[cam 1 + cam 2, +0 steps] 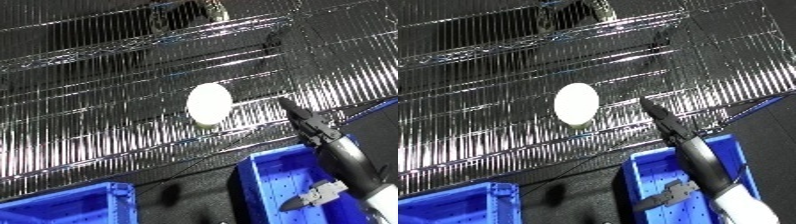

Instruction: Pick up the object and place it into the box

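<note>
At the far left, a corner of a blue bin [67, 205] poked in at the bottom edge, not really in play. Moving right, the object [210, 103], a white roundish disc-looking thing, sat on the wire shelf [98, 125], tipped up a bit with its long axis running roughly up and down in the view. Right of it and slightly lower was the right hand [302, 121], reaching up from the bottom right, fingers looking straight and holding nothing. So the object lay up and to the left of the fingertips, near but not touching. Under that arm sat a second blue bin [266, 187], probably the drop target. No left hand showed, so the right one was clearly the nearer.
</note>
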